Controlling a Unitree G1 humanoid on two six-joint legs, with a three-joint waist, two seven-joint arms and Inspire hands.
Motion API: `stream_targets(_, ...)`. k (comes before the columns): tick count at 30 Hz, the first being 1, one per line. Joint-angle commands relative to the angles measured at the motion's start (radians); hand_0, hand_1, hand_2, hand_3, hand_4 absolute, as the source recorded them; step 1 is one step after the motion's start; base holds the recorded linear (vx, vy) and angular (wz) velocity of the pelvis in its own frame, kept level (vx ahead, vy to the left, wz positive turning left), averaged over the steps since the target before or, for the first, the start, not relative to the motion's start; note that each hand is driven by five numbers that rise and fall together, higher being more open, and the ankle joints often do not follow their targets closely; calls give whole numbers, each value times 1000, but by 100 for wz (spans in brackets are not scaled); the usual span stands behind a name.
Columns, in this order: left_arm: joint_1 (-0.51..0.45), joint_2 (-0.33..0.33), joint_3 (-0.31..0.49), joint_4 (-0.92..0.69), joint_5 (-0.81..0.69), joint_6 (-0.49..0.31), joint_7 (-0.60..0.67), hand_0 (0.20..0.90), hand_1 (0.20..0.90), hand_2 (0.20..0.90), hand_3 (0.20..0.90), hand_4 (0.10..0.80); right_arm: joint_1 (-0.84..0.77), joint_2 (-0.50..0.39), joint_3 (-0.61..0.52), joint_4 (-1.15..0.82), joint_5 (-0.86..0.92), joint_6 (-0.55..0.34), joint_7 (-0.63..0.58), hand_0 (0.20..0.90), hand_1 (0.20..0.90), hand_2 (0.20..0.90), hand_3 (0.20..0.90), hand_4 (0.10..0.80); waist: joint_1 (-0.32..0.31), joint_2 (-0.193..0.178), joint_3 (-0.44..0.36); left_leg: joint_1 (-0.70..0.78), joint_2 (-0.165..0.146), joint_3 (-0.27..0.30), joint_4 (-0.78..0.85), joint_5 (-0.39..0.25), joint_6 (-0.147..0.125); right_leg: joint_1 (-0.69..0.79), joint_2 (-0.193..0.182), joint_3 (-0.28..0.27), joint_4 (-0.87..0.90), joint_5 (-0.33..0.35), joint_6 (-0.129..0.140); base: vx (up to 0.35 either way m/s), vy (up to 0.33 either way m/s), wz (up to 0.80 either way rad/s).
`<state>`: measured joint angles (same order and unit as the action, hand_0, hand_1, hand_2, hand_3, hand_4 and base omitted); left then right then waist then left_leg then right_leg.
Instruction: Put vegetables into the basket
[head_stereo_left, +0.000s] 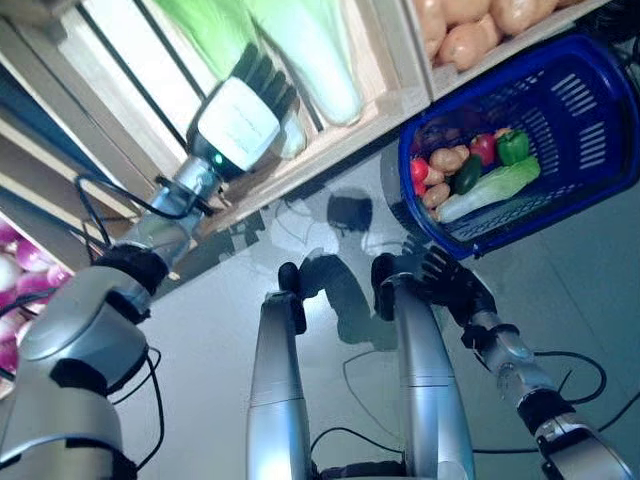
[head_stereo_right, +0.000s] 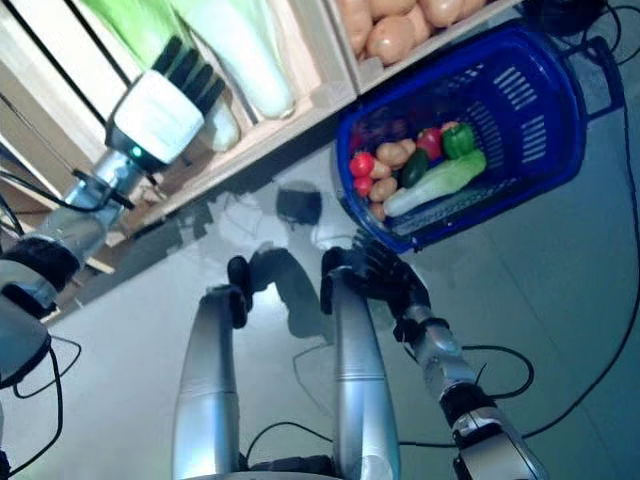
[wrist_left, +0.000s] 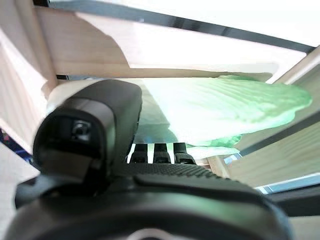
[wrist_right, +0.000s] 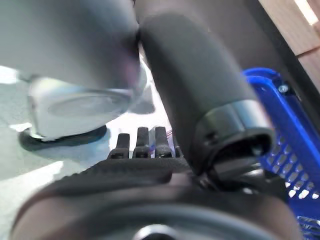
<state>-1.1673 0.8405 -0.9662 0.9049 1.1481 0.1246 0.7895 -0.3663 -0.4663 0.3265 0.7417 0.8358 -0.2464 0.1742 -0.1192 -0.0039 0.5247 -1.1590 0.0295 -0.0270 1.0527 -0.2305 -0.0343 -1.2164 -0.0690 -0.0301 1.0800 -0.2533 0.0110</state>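
Now our left hand (head_stereo_left: 240, 120) reaches into the crate (head_stereo_left: 390, 95), fingers straight against the cabbage (head_stereo_left: 320, 50), gripping nothing. It could slip unclasped. Our right hand (head_stereo_right: 385, 275) hangs relaxed, empty, beside the basket (head_stereo_left: 590, 90).

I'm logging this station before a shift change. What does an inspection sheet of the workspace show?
Surface: pale floor, glossy.
Job's things: blue basket on the floor, holding peppers, potatoes, a cabbage; more cabbages in the wooden crate.
Clutter: nothing seen.
Hands: left hand reaching into the crate at the cabbages, fingers straight; right hand low near the basket, empty, fingers relaxed.
Cables: black ones across the floor.
Surroundings: potatoes and purple onions in neighbouring crates.
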Motion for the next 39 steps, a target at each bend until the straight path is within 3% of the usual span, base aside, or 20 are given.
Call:
stream_targets(1, -51, 82, -2, 127, 13, -20, -138, 900, 900, 900, 900, 800, 66, -56, -36, -68, 53, -77, -47, 900, 900, 900, 900, 800, -28, -9, -5, -13, -32, 131, -29, 14, 92, 56, 47, -84, -71, 93, -61, -1, 43, -1)
stream_targets(10, -84, 119, -51, 99, 28, -114, -173, 900, 900, 900, 900, 800, 53, -114, -66, -90, 85, -76, -50, 900, 900, 900, 900, 800, -33, -17, -5, -98, -22, 125, 24, 0, 89, -28, 45, -83, -25, 91, -60, -3, 28, -1)
stream_targets(12, -111, 127, -74, 93, 14, -200, -202, 900, 900, 900, 900, 800, 55, -129, -76, -83, 95, -76, -41, 900, 900, 900, 900, 800, -37, -16, -5, -106, -17, 126, 40, -7, 91, -37, 42, -81, -12, 87, -61, 4, 5, 3)
stream_targets(14, -121, 135, -93, 82, -29, -214, -237, 900, 900, 900, 900, 800, 55, -136, -82, -82, 104, -76, -39, 900, 900, 900, 900, 800, -38, -16, -5, -110, -15, 126, 50, -11, 92, -41, 41, -80, -5, 85, -61, 15, 9, -4)
stream_targets(16, -131, 140, -103, 74, -102, -223, -275, 300, 300, 300, 300, 400, 59, -146, -87, -84, 114, -73, -37, 900, 900, 900, 900, 800, -40, -16, -5, -106, -10, 127, 58, -16, 91, -37, 39, -79, -2, 83, -61, 19, 5, -5)
stream_targets(27, -106, 174, -66, 19, -160, -232, -271, 300, 300, 300, 300, 400, 145, -164, -135, -93, 128, -72, 14, 900, 900, 900, 900, 800, -53, -18, -5, -24, 13, 152, 93, -32, 90, 44, 35, -79, 11, 81, -62, 29, 0, -3)
stream_targets(39, -83, 180, 1, 45, -177, -230, -53, 300, 300, 300, 300, 400, 145, -146, -146, -97, 128, -87, 16, 900, 900, 900, 900, 800, -58, -24, -33, 265, 20, 177, -8, -24, 65, 321, 34, -85, -87, 67, -49, 24, -3, -2)
